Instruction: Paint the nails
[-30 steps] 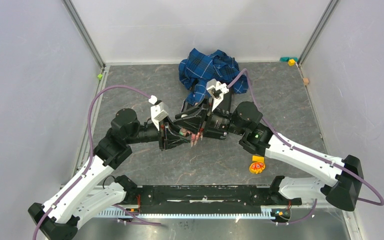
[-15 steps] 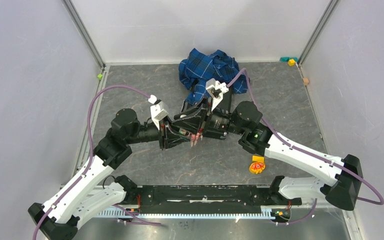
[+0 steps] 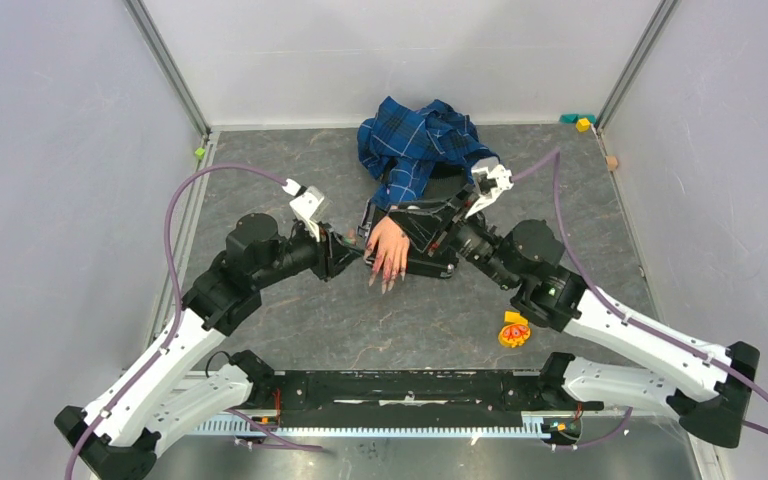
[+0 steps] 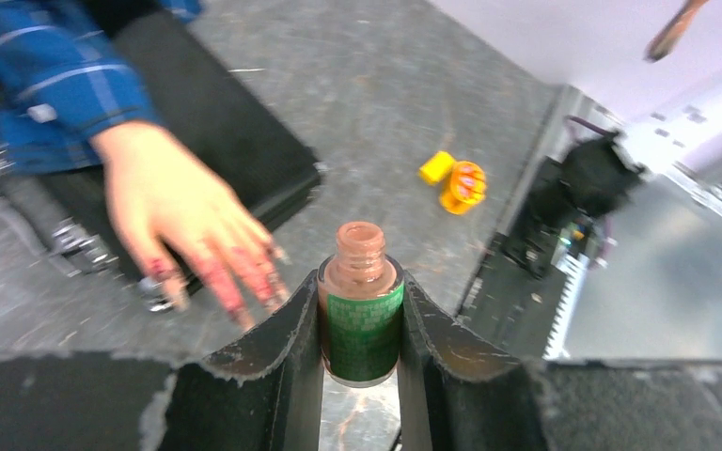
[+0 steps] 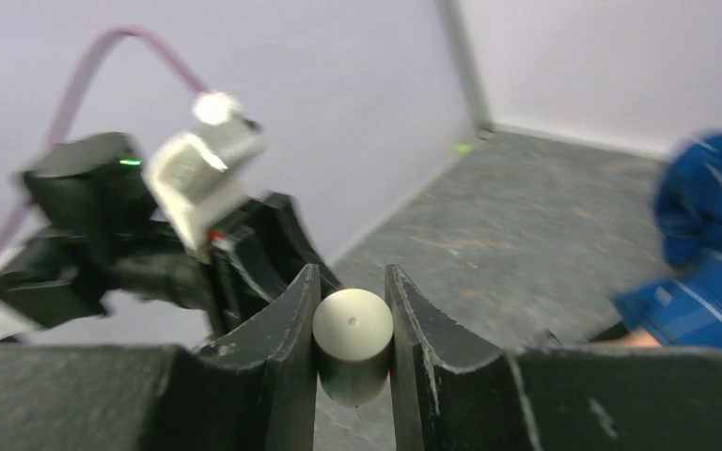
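The pale mannequin hand [image 3: 390, 243] lies palm down on a black pad [image 3: 428, 262], its blue plaid sleeve [image 3: 415, 140] bunched behind it. The long pink-red nails [image 3: 386, 281] point toward the near edge; they also show, blurred, in the left wrist view [image 4: 235, 282]. My left gripper [image 3: 345, 257] sits just left of the hand, shut on an uncapped nail polish bottle [image 4: 361, 315] with a green label. My right gripper [image 3: 438, 222] hovers right of the hand, shut on the bottle's round pale cap [image 5: 353, 329]. A brush tip [image 4: 672, 28] shows at the top right of the left wrist view.
An orange and yellow toy [image 3: 513, 330] lies on the grey mat near the right arm. Small blocks [image 3: 582, 122] sit at the back right corner, and a green piece [image 3: 200, 152] at the back left. White walls enclose the cell.
The two grippers, close together over the hand before, have pulled apart. The right one moved right and back with the cap, the left one drew left. The hand is now uncovered.
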Robot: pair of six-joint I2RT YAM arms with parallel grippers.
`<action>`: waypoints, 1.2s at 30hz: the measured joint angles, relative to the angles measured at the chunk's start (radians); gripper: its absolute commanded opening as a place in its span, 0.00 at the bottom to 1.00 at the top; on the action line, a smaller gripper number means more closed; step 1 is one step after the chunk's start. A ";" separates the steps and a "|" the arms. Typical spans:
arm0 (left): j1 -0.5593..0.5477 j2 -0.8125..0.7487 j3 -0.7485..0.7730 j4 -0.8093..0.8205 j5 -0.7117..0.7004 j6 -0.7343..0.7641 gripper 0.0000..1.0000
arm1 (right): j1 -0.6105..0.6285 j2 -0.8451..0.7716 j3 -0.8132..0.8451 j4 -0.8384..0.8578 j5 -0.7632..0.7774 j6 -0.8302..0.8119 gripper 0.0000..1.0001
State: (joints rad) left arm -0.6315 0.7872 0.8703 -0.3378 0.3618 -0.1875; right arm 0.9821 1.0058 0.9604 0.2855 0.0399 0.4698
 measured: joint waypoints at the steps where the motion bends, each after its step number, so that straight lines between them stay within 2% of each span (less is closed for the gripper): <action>1: 0.003 0.000 0.001 -0.009 -0.043 0.000 0.02 | 0.000 -0.013 -0.023 -0.007 0.041 0.001 0.00; 7: 0.040 -0.002 0.001 -0.080 -0.303 0.000 0.02 | 0.024 0.000 -0.284 -0.009 0.318 0.060 0.00; 14: 0.043 -0.024 -0.002 -0.098 -0.397 0.000 0.02 | 0.053 0.142 -0.478 0.039 0.492 0.183 0.00; 27: 0.043 -0.028 -0.002 -0.111 -0.436 0.000 0.02 | 0.117 0.404 -0.473 0.186 0.706 0.373 0.00; 36: 0.043 -0.028 -0.005 -0.111 -0.436 0.001 0.02 | 0.139 0.441 -0.430 0.232 0.794 0.429 0.00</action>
State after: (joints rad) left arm -0.5884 0.7589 0.8654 -0.4492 -0.0746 -0.1867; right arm 1.1213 1.4471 0.5301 0.5171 0.8341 0.8989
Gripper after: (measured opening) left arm 0.349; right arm 0.327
